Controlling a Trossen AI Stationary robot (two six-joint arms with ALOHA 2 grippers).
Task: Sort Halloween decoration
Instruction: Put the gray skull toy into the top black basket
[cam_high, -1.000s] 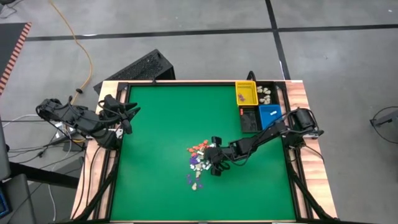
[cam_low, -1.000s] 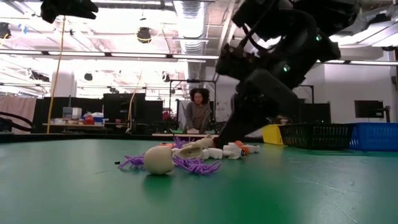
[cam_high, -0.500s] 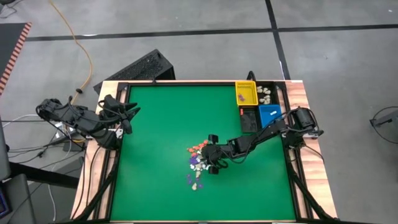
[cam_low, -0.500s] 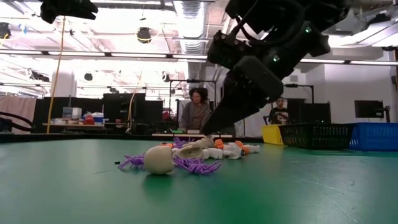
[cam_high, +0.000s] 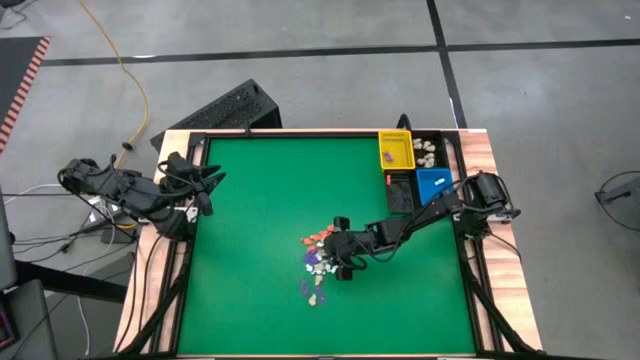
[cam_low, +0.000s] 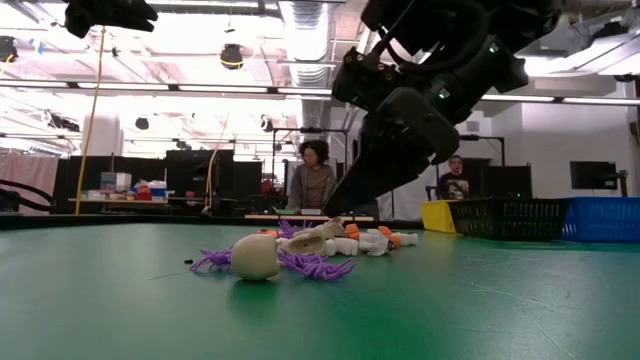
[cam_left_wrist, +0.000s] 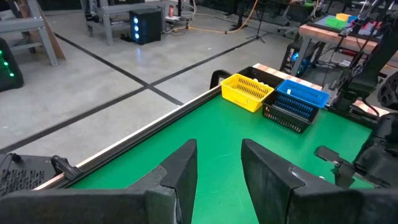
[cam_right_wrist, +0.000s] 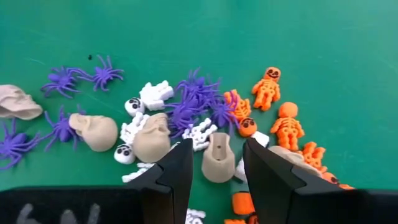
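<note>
Green table (cam_high: 250, 200) with the right gripper (cam_right_wrist: 216, 163) spread around a cream skull (cam_right_wrist: 218, 158): crowding purple spiders (cam_right_wrist: 196, 102) and white skeletons (cam_right_wrist: 200, 132) risk being pinched along.

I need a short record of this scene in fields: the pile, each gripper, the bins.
pile: Halloween decoration, purple spiders, cream skulls, orange skeletons, mid-table
right gripper: open, fingers either side of a cream skull
left gripper: open, empty, at the table's left edge
bins: yellow bin, blue bin, black bin, far right corner
</note>
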